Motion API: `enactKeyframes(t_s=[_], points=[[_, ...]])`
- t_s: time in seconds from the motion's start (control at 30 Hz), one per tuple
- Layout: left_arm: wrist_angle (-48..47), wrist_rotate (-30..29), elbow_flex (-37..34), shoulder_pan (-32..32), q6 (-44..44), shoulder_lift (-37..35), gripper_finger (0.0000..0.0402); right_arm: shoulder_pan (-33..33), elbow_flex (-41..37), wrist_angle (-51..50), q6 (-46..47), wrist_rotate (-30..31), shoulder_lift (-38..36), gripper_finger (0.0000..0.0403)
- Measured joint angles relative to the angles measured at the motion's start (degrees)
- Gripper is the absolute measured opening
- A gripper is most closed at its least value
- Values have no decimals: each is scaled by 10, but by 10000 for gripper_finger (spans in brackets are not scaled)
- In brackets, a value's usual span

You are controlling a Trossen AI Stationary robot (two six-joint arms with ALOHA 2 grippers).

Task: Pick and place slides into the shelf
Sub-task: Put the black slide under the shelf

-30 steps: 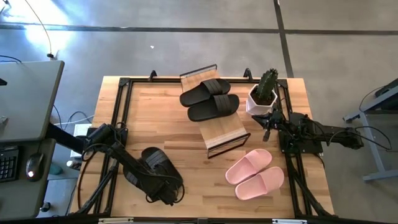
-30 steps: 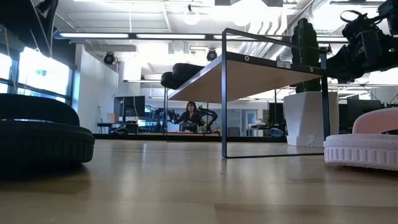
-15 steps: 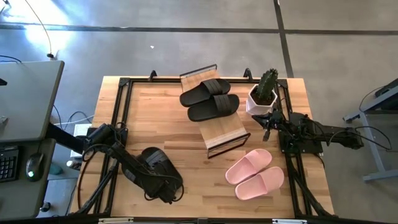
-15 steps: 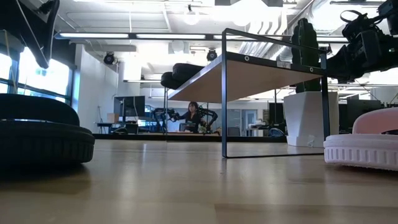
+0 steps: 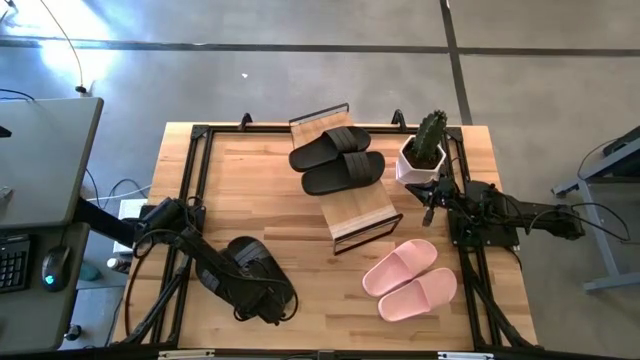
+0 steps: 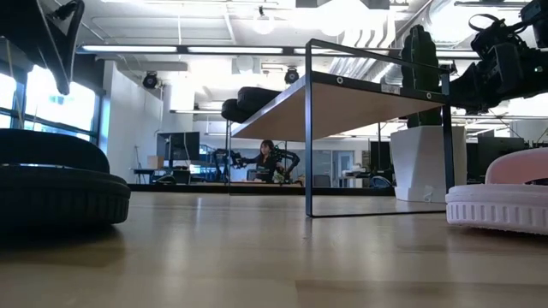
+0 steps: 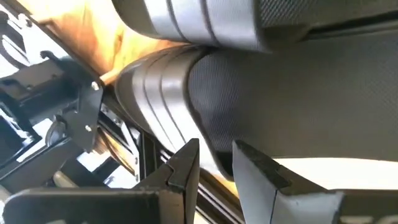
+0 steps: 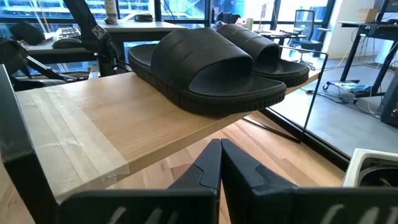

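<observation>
Wooden counter (image 5: 250, 190) carries a slanted shelf (image 5: 352, 205) at centre, one black pair of slides (image 5: 338, 158) on its upper tier. A pink pair (image 5: 410, 279) lies at five o'clock, another black pair (image 5: 255, 272) at seven. Left gripper (image 5: 268, 310) sits over that pair, fingers (image 7: 186, 165) slightly apart beside a sole. Right gripper (image 5: 432, 205), fingers (image 8: 208, 165) together, waits at three o'clock beside the potted cactus (image 5: 424, 148).

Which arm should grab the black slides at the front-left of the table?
Left. The left gripper is already right at those black slides, fingers apart. The right gripper sits shut across the table beside the shelf.
</observation>
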Motion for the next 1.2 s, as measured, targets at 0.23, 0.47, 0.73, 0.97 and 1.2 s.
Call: enactKeyframes(t_s=[0.23,0.47,0.73,0.97,1.2], points=[[3,-9,-12,0,-4,0,83,0,0,0,-10,0,0,0],[3,2,-53,0,-9,0,83,0,0,0,-11,0,3,0],[9,8,-69,0,-21,0,83,0,0,0,-11,0,3,0],[20,-2,-69,0,-22,0,83,0,0,0,-11,-1,3,0],[18,-17,-71,-1,-21,0,83,0,0,0,-15,-1,3,0]])
